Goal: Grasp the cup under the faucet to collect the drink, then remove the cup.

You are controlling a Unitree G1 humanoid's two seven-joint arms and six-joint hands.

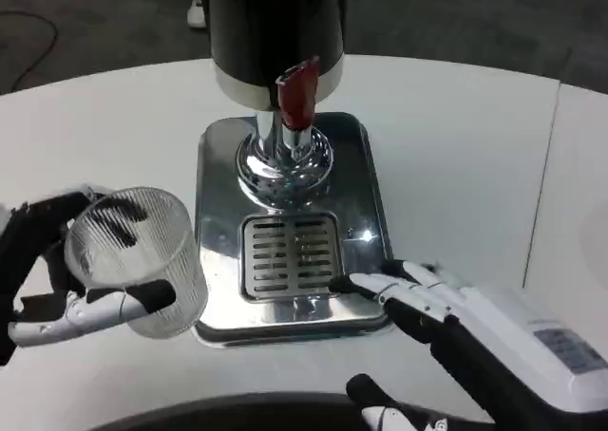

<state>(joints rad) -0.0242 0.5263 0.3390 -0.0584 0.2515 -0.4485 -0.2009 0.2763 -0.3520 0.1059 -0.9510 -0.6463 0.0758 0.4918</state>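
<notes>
1. Left hand [57, 279] grips the ribbed clear plastic cup [138, 270] from the side, fingers wrapped round its wall; the cup is tilted, its mouth facing up and toward the camera, and it sits off the left edge of the dispenser's chrome base [214, 175], not yet under the faucet.
2. Right hand [418, 293] holds nothing; its fingers are spread, and the fingertips [356, 283] hover above the right front corner of the base, just beside the slotted drip grate [290, 253].
3. The step in hand, as I judge it, is carrying the cup to the right, over the grate and beneath the spout [285, 151], which hangs below the red tap lever [297, 94].
4. To do it well: level the cup so the mouth faces straight up, clear the raised rim of the base, and centre the mouth under the spout before the lever is worked.
5. The right hand seems best placed for the lever, though it must move across to reach it.
6. Hard to make out: whether the cup is empty, since the ribbing blurs its inside. The dark drink tank [275, 23] is cut off at the top edge.
</notes>
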